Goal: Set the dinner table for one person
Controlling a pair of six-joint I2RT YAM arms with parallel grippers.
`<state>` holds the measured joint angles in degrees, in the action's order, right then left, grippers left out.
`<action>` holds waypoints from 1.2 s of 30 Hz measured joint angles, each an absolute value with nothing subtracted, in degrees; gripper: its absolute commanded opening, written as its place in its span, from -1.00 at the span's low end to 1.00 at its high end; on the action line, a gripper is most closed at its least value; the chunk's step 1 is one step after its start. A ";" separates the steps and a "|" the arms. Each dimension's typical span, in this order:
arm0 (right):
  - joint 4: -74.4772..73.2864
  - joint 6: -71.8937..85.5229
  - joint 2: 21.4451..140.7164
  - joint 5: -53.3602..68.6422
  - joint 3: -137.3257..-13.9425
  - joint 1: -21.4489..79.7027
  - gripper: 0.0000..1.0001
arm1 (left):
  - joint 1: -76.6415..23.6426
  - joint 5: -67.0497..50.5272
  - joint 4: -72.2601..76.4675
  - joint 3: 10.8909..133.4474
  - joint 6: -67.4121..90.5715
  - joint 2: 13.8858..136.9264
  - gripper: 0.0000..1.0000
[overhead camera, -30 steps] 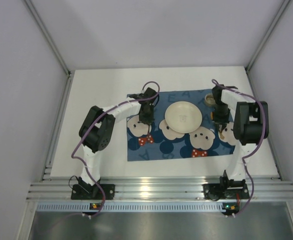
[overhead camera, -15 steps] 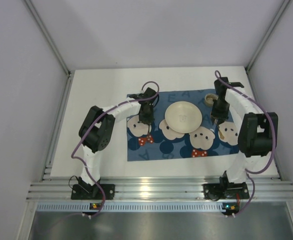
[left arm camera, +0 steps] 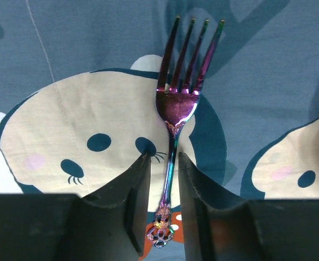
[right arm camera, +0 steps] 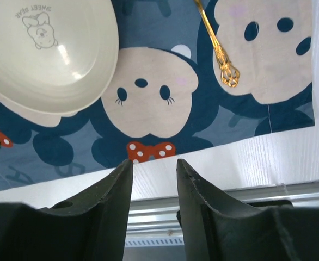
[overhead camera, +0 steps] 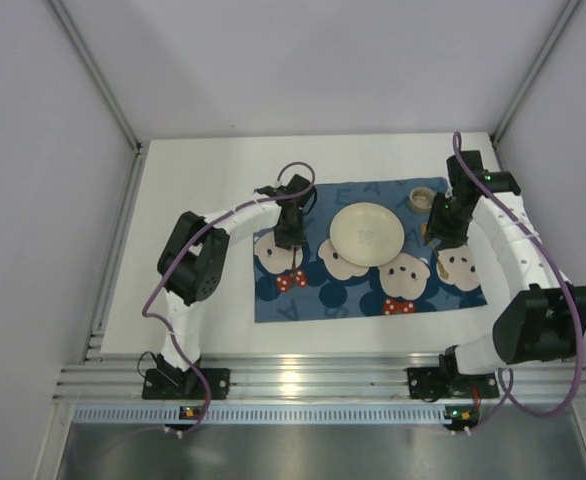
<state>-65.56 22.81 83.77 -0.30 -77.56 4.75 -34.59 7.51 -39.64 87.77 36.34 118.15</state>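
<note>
The white dinner table (overhead camera: 193,190) carries a blue mouse-print mat (overhead camera: 323,300) with a cream plate (overhead camera: 368,232) at its middle. An iridescent fork (left arm camera: 176,103) lies flat on the mat left of the plate, tines pointing away. My left gripper (left arm camera: 164,157) is low over it, open, its jaws standing on either side of the fork's handle with a small gap each side. A gold utensil (right arm camera: 228,75) lies on the mat right of the plate. My right gripper (right arm camera: 154,163) is open and empty above the mat's right part (overhead camera: 438,228).
A small tan cup (overhead camera: 420,200) stands on the mat's far right corner. Grey walls enclose the table on three sides. An aluminium rail (overhead camera: 303,380) runs along the near edge, by the arm bases.
The right arm's elbow has swung out to the right and towards the near edge, while its gripper stayed near the mat's right side. The left arm has barely moved.
</note>
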 measured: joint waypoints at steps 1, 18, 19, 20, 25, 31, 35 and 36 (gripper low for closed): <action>-65.84 22.81 82.74 0.03 -76.84 4.75 -0.21 | -34.59 7.73 -39.79 87.77 36.47 118.15 -0.24; -68.84 22.74 61.54 4.40 -75.16 5.04 0.93 | -34.52 19.03 -40.71 84.73 32.51 101.47 0.97; -68.95 22.79 59.99 4.51 -75.40 5.17 0.96 | -34.46 20.82 -39.79 83.35 31.99 98.65 0.97; -68.95 23.11 58.19 4.71 -75.72 5.41 0.99 | -34.39 22.72 -38.48 81.69 31.55 95.81 0.97; -68.51 24.10 50.24 5.93 -75.81 6.26 0.99 | -33.78 32.12 -22.79 63.75 26.79 80.51 0.97; -66.22 23.81 41.56 9.04 -75.61 6.66 0.99 | -33.67 38.92 -1.08 39.09 14.79 68.05 0.97; -64.90 23.57 38.28 10.52 -74.24 6.90 0.99 | -32.08 42.39 8.43 31.44 8.82 66.15 0.97; -64.66 23.55 37.76 10.83 -73.67 6.98 0.99 | -31.03 42.17 10.90 29.41 7.81 65.63 0.97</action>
<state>-64.66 23.55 37.76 10.83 -73.67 6.98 -31.03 42.17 10.90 29.41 7.81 65.63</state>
